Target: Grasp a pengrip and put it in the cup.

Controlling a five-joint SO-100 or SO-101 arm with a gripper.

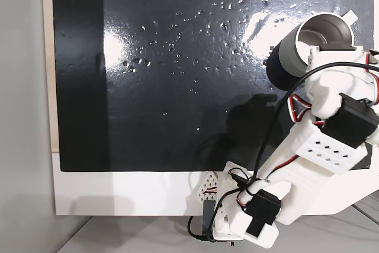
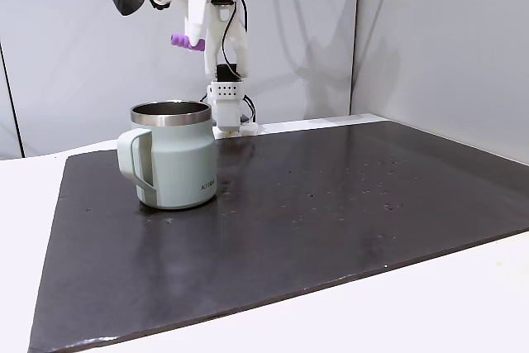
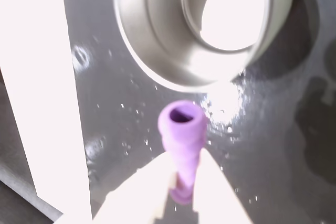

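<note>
Gripper (image 3: pixel 181 184) is clamped on the purple pengrip (image 3: pixel 182 129) near its back end, held in the air at 6 o'clock of the cup (image 3: pixel 157 51) mouth. Light, soft, ribbed rubber: should grip well, squash slightly.

- The white table (image 2: pixel 463 303) carries a big black mat (image 2: pixel 331 212) — glossy, and speckled with small bright flecks in the fixed view from above.
- The cup (image 2: pixel 173 155) stands upright on the mat, near its far left corner in the side fixed view — handle turned left.
- The arm's white base (image 1: pixel 237 217) sits at the table's edge, just off the mat.
</note>
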